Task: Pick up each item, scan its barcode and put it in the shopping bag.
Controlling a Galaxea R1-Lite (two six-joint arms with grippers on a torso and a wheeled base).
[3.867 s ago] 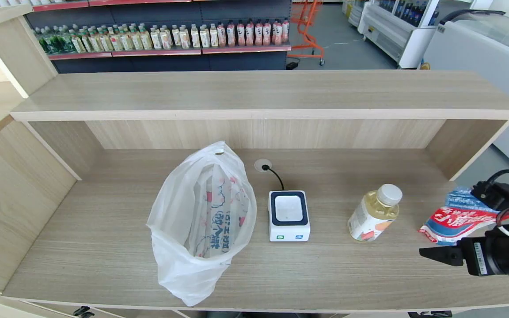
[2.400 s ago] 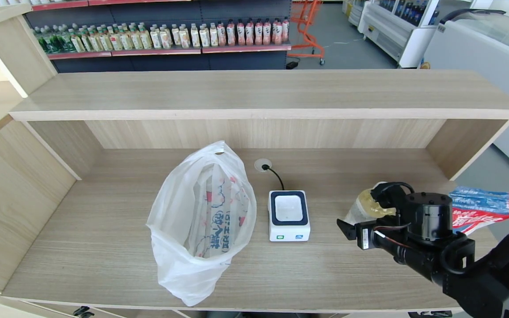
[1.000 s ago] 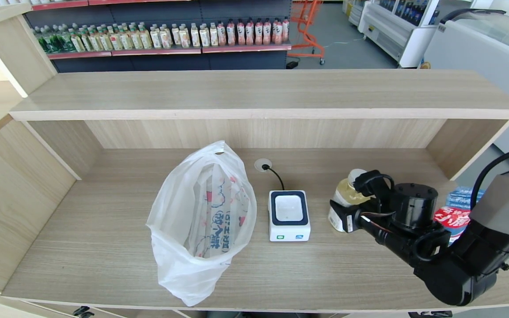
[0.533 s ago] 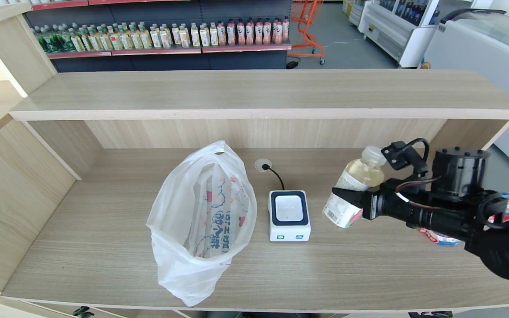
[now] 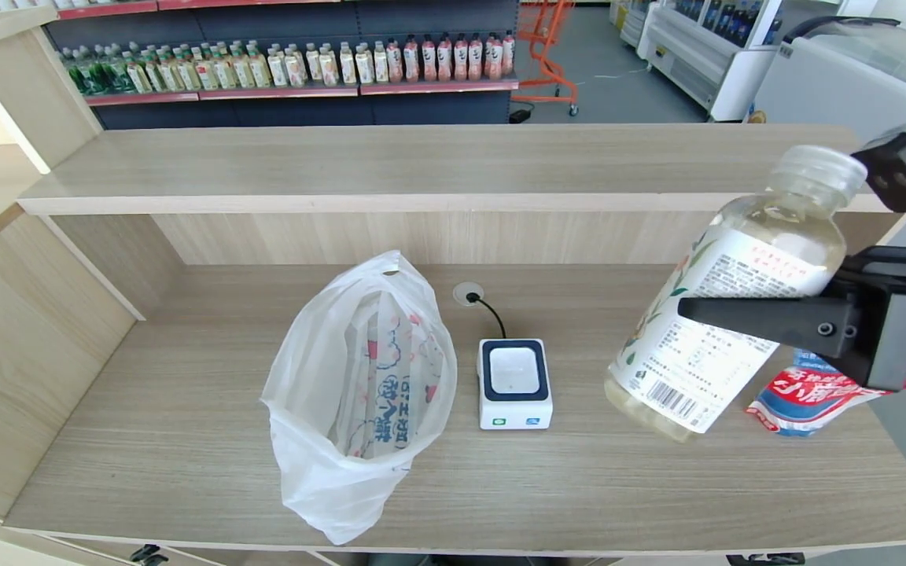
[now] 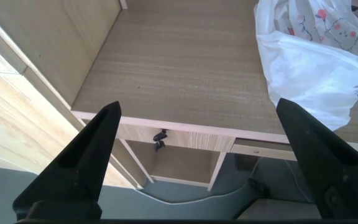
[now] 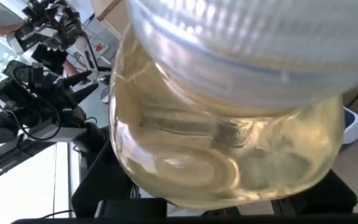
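Note:
My right gripper (image 5: 738, 308) is shut on a clear bottle of pale yellow drink (image 5: 744, 259) with a white cap. It holds the bottle tilted, high above the right side of the counter, with the barcode label low on the side facing the head camera. The right wrist view looks along the bottle (image 7: 229, 124) from close up. The white scanner (image 5: 513, 383) sits mid-counter, left of and below the bottle. The white shopping bag (image 5: 359, 385) stands open left of the scanner, empty, with print on the bag itself. My left gripper (image 6: 197, 165) is open, above the counter's front edge near the bag (image 6: 309, 62).
A red and blue snack packet (image 5: 807, 393) lies at the counter's right end, under my right arm. The scanner's cable runs to a hole (image 5: 468, 294) in the counter. A raised shelf (image 5: 453, 169) and side walls enclose the counter.
My right gripper came in from the right, shut on the standing bottle and lifted it up off the counter, tilting it. The snack packet, bag and scanner stayed put.

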